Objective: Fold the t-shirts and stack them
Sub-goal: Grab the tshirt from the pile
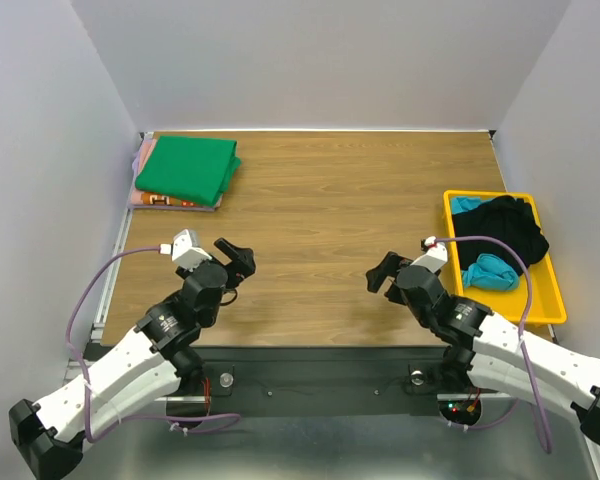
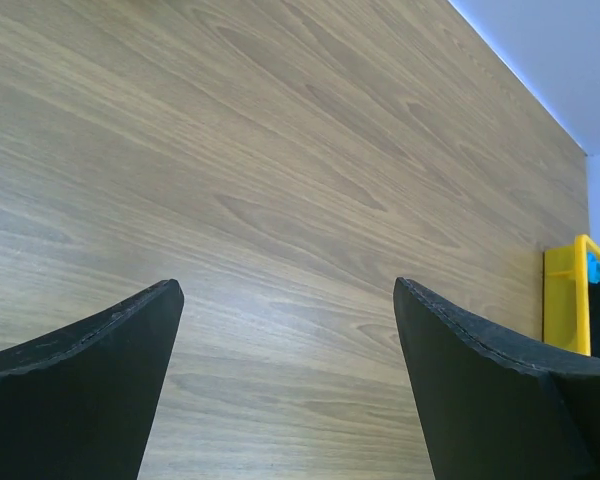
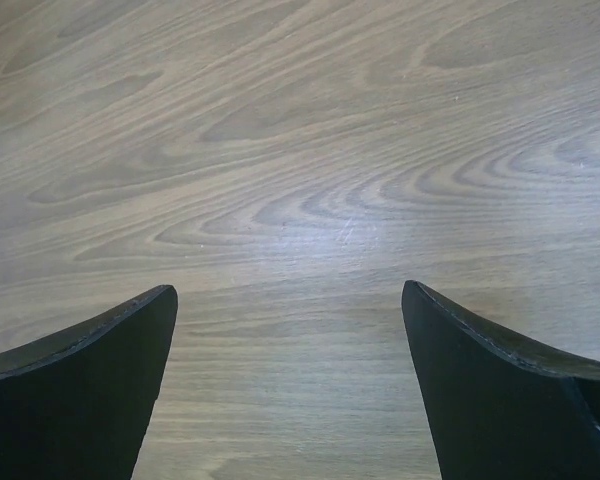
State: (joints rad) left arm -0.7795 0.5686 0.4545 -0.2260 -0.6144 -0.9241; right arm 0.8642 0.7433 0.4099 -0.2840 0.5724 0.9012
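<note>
A folded bright green t-shirt (image 1: 187,168) lies on a folded orange-pink t-shirt (image 1: 150,198) at the table's far left corner. A crumpled black t-shirt (image 1: 505,227) and a teal-blue t-shirt (image 1: 488,271) lie in the yellow tray (image 1: 552,290) at the right. My left gripper (image 1: 238,262) is open and empty over bare wood near the front left. My right gripper (image 1: 382,272) is open and empty over bare wood, left of the tray. In the left wrist view the tray's corner (image 2: 565,297) shows at the right edge.
Grey walls close in the table on the left, back and right. A metal rail (image 1: 113,262) runs along the table's left edge. The wooden tabletop (image 1: 330,210) spans the space between the stack and the tray.
</note>
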